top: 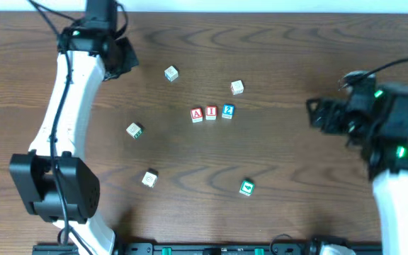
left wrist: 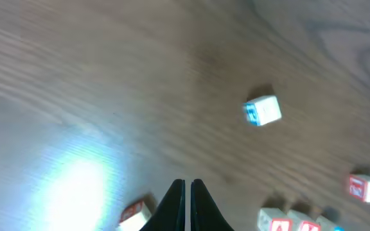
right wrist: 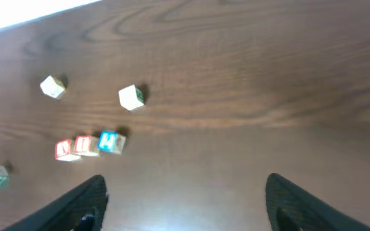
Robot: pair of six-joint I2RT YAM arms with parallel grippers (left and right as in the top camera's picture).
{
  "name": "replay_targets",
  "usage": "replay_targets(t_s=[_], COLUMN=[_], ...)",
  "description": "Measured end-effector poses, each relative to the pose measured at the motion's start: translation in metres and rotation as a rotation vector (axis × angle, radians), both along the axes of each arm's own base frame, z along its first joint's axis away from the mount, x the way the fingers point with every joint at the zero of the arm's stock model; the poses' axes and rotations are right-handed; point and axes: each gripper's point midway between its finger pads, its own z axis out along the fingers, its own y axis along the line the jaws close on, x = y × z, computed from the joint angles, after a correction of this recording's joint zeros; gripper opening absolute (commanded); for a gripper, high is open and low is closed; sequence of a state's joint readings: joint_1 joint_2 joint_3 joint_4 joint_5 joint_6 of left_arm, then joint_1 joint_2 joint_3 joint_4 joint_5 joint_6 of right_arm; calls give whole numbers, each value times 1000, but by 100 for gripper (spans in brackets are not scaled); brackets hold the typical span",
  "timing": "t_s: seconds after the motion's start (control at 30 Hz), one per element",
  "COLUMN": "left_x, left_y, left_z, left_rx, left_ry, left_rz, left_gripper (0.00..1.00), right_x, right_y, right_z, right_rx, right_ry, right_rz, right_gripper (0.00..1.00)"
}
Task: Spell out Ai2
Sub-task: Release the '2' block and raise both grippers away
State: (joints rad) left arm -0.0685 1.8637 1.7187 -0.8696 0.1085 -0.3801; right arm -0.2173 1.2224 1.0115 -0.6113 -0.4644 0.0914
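Overhead view: three lettered blocks stand in a line at the middle of the desk [top: 296,42]. From left to right they are the A block [top: 197,114], the I block [top: 211,113] and the 2 block [top: 227,111], each just beside its neighbour. Five loose blocks lie well apart from the I block: a pale block [top: 171,73] up and to its left, a second pale block [top: 237,87] up and to its right, a green-marked block [top: 134,130] to its left, a plain block [top: 149,178] down and to its left, and a green block [top: 246,188] down and to its right. The left gripper [top: 122,60] hangs far up and left of the I block, and the right gripper [top: 315,113] far to its right. Neither touches a block.

Left wrist view: the left gripper [left wrist: 187,192] has its fingers together, with only a thin slit between them and nothing held. The A block [left wrist: 273,220] and I block [left wrist: 308,226] are cropped by the lower edge. A blue-and-white block [left wrist: 263,110] lies above the I block, and a red-marked block [left wrist: 367,190] lies to its right.

Right wrist view: the right gripper [right wrist: 185,205] has its fingers spread wide apart over bare desk, holding nothing. The A block [right wrist: 65,150], I block [right wrist: 85,145] and 2 block [right wrist: 111,142] form their line at left. The other blocks here are the two pale blocks and the green-marked block seen overhead.
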Motion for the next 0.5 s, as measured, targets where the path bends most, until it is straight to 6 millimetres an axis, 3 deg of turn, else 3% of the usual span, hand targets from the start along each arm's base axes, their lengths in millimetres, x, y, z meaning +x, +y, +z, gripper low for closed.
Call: replay_targets(t_s=[0.1, 0.23, 0.27, 0.33, 0.4, 0.5], left_x=[3, -6, -11, -22, -27, -29], left_y=[-22, -50, -54, -60, -63, -69], left_z=[-20, -58, -67, -86, -98, -111], left_rx=[-105, -264, -289, -335, -367, -402], left_ry=[-46, -49, -31, 5, 39, 78], left_rz=[-78, -150, -153, -150, -136, -118], left_gripper=[13, 19, 20, 20, 6, 6], right_x=[24, 43, 44, 45, 49, 63], right_y=[17, 66, 82, 112, 130, 141], right_z=[-34, -81, -94, -111, -118, -119], right_rx=[171, 313, 336, 370, 388, 406], right_ry=[60, 162, 196, 258, 290, 305], right_rz=[103, 229, 258, 301, 318, 307], right_gripper=[70, 61, 56, 31, 1, 1])
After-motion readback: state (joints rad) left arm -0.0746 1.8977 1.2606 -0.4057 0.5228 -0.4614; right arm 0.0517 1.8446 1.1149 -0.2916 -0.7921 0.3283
